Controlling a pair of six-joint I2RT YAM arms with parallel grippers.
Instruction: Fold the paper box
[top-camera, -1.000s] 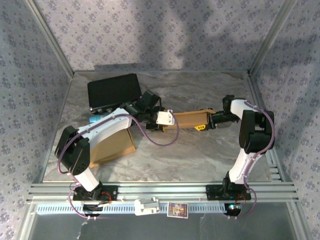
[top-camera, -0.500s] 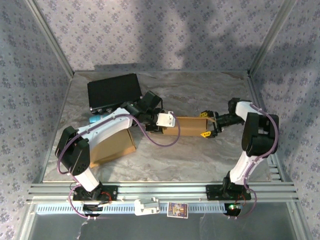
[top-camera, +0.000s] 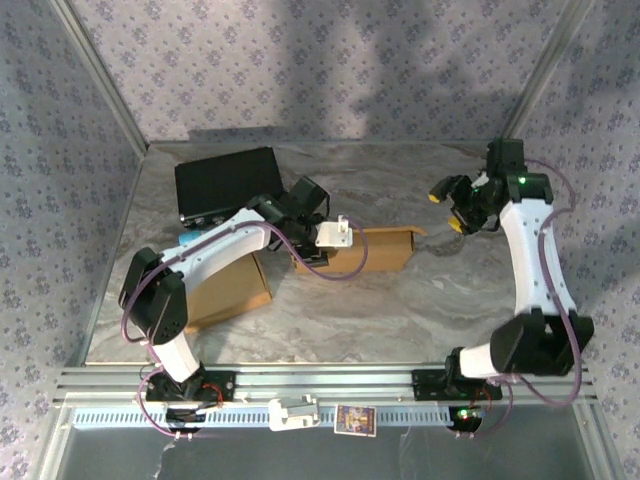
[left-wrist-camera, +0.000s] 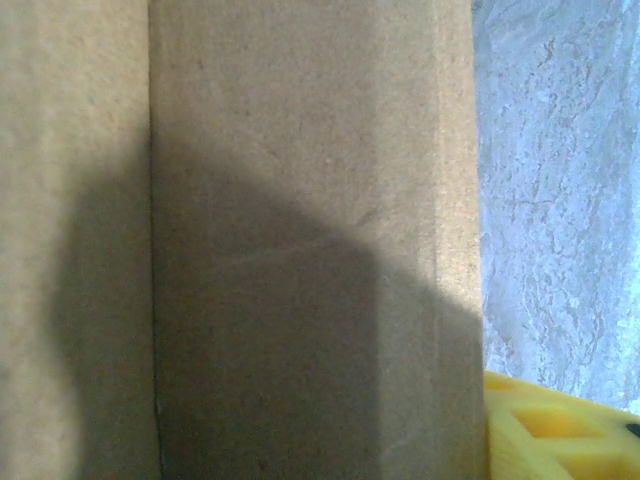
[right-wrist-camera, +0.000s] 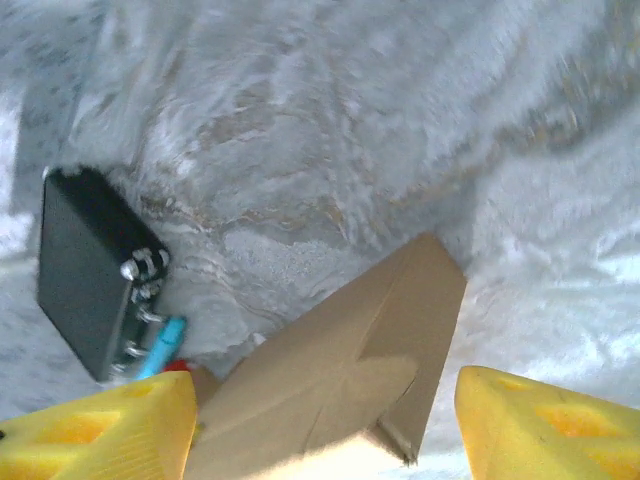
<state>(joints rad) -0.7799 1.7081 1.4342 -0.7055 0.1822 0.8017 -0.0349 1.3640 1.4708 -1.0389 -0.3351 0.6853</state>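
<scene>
We can read no text anywhere; the small printed card (top-camera: 355, 420) at six o'clock is too tiny.

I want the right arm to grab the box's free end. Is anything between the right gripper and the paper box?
Nothing visible. The right gripper hangs open past the right end of the paper box, with bare table between them. The left gripper sits at the box's opposite end, outside that path.
</scene>
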